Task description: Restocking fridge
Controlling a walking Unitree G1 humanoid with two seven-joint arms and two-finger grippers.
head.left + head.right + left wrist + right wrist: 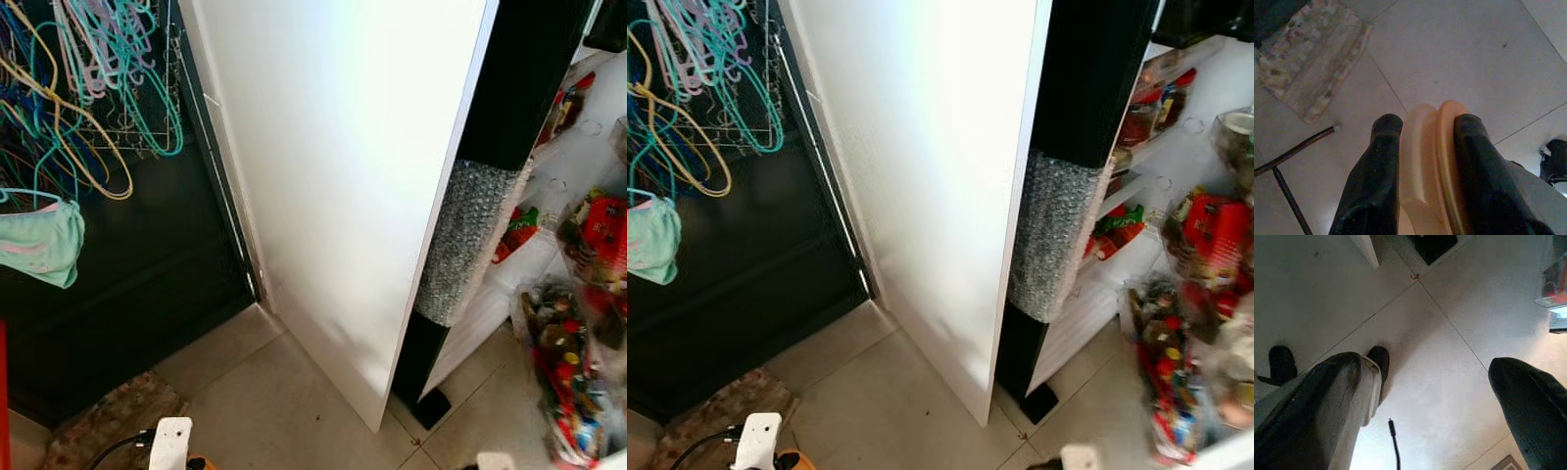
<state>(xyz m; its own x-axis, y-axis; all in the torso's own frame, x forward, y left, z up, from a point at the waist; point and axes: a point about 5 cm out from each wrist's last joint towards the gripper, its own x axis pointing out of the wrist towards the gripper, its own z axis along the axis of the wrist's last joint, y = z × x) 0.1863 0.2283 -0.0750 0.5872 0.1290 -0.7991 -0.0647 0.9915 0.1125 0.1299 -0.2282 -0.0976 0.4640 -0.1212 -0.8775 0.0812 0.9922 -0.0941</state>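
Left wrist view: left end effector [1422, 161] clamped on pale orange lidded container [1431, 161], hanging over tiled floor [1459, 58]; one patterned mat [1312, 54] near. Right wrist view: right end effector [1440, 396] spread wide, nothing between fingers, over floor. Head views: fridge door [343, 176] swung open, one; door shelves [1136, 147] at right edge partly stocked with red and green packets, count unclear from blur. Hangers [88, 88] on dark panel at left, many. Judgement: restocking underway; held container not yet shelved.
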